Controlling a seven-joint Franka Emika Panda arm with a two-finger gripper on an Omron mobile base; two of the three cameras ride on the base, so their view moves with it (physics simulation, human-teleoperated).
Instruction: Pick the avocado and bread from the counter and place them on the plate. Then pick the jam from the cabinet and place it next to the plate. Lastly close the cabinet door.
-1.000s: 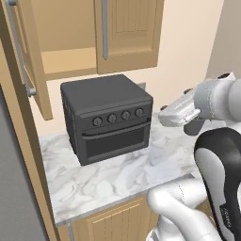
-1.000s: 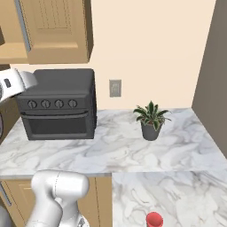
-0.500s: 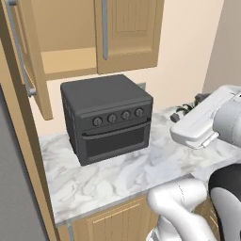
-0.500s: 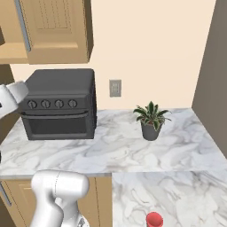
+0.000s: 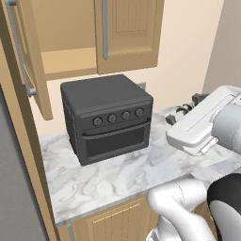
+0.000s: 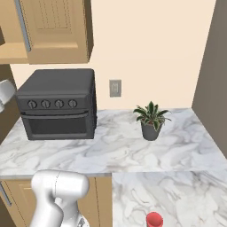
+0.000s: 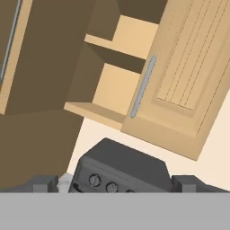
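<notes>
Dark fingers [image 7: 45, 183] wide apart, empty.

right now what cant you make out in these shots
- Cabinet interior: the left base view's top edge cuts off the upper shelves; the open cabinet door covers its left side.
- Jam: no jar visible on the shelf parts shown in the hand view.
- Gripper: just the fingertips rise at the hand view's bottom edge.
- Counter: its left end is cut by the right base view's edge.
</notes>
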